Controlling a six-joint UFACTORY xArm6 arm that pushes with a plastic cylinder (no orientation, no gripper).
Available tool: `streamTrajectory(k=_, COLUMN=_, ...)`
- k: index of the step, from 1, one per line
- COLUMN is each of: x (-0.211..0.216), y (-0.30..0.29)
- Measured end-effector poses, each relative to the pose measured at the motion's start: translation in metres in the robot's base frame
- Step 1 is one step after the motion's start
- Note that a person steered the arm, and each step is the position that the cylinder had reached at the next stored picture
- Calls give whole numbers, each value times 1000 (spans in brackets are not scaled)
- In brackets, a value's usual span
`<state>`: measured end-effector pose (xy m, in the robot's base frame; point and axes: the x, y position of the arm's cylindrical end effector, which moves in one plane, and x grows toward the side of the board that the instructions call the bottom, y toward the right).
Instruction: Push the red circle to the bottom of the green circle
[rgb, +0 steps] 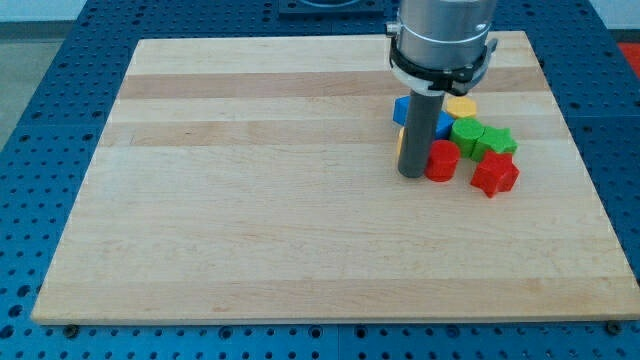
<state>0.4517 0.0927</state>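
Note:
The red circle (442, 161) is a short red cylinder on the wooden board, in the right half of the view. The green circle (467, 135) sits just above and to the right of it, nearly touching. My tip (411, 175) is at the lower end of the dark rod, directly left of the red circle and touching or almost touching its side. The arm's grey body hides part of the blocks above.
A green star (496, 142), a red star (494, 174), a yellow block (460, 105) and blue blocks (440, 123) cluster around the circles. A yellow piece (400, 137) peeks out left of the rod. The board's right edge (580, 180) is near.

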Motion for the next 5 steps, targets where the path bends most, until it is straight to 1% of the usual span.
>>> streamTrajectory(k=2, x=-2, y=29)
streamTrajectory(k=3, x=-3, y=29)
streamTrajectory(k=4, x=-1, y=5)
streamTrajectory(k=5, x=-3, y=-82)
